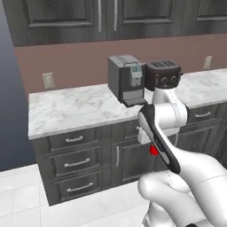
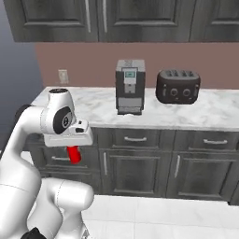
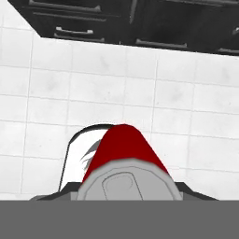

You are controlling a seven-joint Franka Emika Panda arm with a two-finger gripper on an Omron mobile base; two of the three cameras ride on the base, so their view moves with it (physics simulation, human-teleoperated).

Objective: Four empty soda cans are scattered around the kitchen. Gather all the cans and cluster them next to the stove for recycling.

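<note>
Red soda can [image 3: 122, 154] is pinched in the gripper [image 2: 73, 154], silver top [image 3: 126, 184] nearest the hand camera, hung low over white floor tiles [image 3: 154, 102], kept clear of cabinet drawers [image 2: 135, 138] for carrying. Coffee machine [image 2: 130, 86] and toaster [image 2: 178, 87] sit on the marble counter [image 1: 75, 108] above.

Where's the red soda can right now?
The red soda can hangs in the gripper under the robot's hand, in front of the lower cabinet drawers and above the white tile floor, well below the countertop.
</note>
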